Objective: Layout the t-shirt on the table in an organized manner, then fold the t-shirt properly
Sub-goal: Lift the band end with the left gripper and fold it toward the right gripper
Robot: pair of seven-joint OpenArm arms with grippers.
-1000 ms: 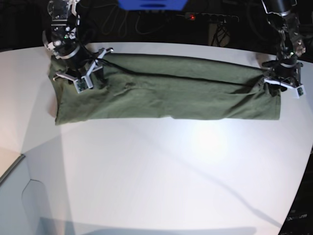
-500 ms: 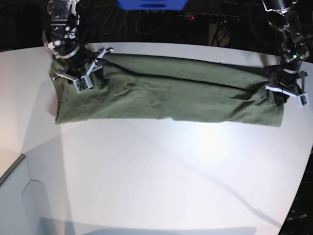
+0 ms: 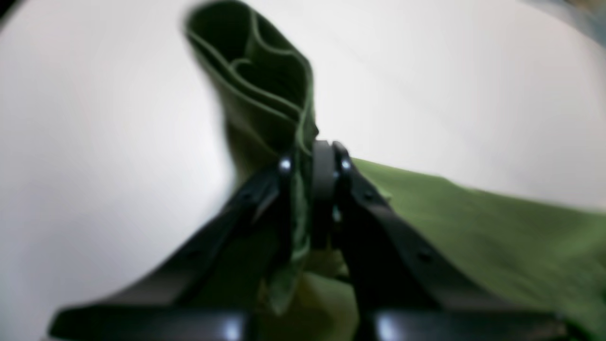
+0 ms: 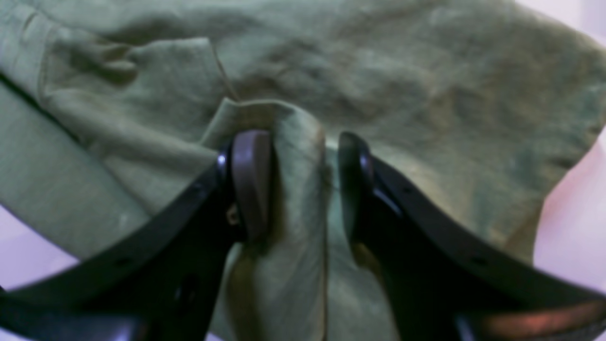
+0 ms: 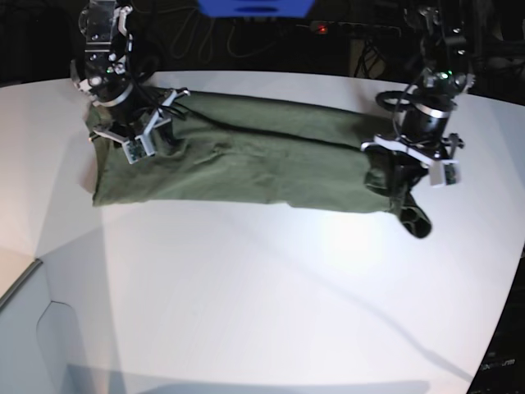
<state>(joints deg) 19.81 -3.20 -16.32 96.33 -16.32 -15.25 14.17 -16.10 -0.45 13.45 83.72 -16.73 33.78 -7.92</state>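
The olive-green t-shirt (image 5: 262,156) lies as a long folded band across the back of the white table (image 5: 246,287). My left gripper (image 5: 408,168) is shut on the band's right end and holds it up off the table, with a flap hanging below. In the left wrist view the left gripper (image 3: 312,161) pinches layered cloth, and the t-shirt (image 3: 473,222) trails away to the right. My right gripper (image 5: 138,135) rests on the band's left end. In the right wrist view its jaws (image 4: 300,180) stand apart around a raised ridge of the t-shirt (image 4: 402,71).
Behind the table's far edge lie a power strip with a red light (image 5: 324,29), cables and a blue object (image 5: 254,8). The table's curved edge runs down the left front (image 5: 33,263), with a lower pale surface below it.
My left gripper has closed on the shirt's right end, lifted it and carried it leftward, so the band is shorter and the end dangles. My right gripper has stayed on the left end.
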